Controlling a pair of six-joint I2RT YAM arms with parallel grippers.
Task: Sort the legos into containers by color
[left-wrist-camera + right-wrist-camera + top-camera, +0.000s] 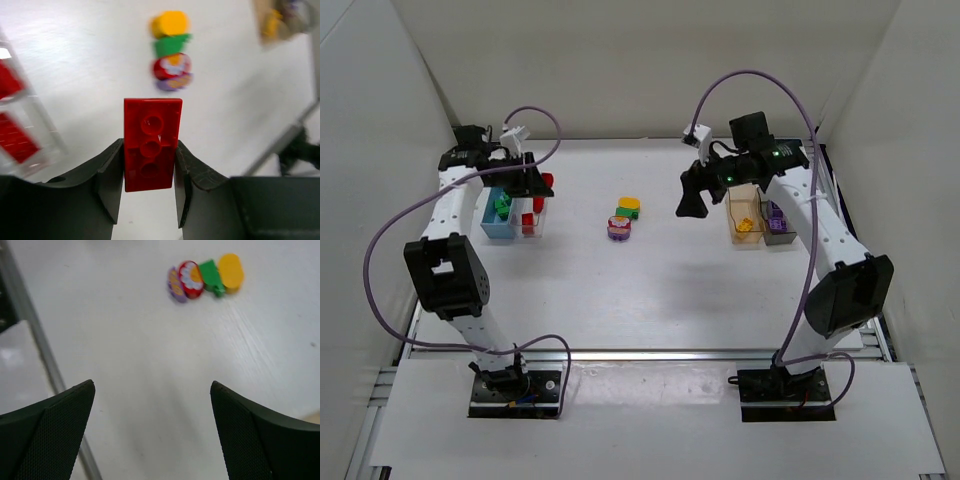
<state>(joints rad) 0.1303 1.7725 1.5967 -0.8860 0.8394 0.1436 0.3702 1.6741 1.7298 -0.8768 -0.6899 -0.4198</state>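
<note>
We find the left gripper (149, 165) pinching a red brick (152, 125) by its long flat sides, just by the far end of the clear bin (539, 226) on the left. The brick looks light, rigid and slick, so we judge those flat sides the surest hold. The right gripper (152, 385) hangs wide and empty near the amber bin (734, 226). A mixed stack (622, 220) lies mid-table. The white table (670, 290) looks smooth, and plain white walls close us in.
</note>
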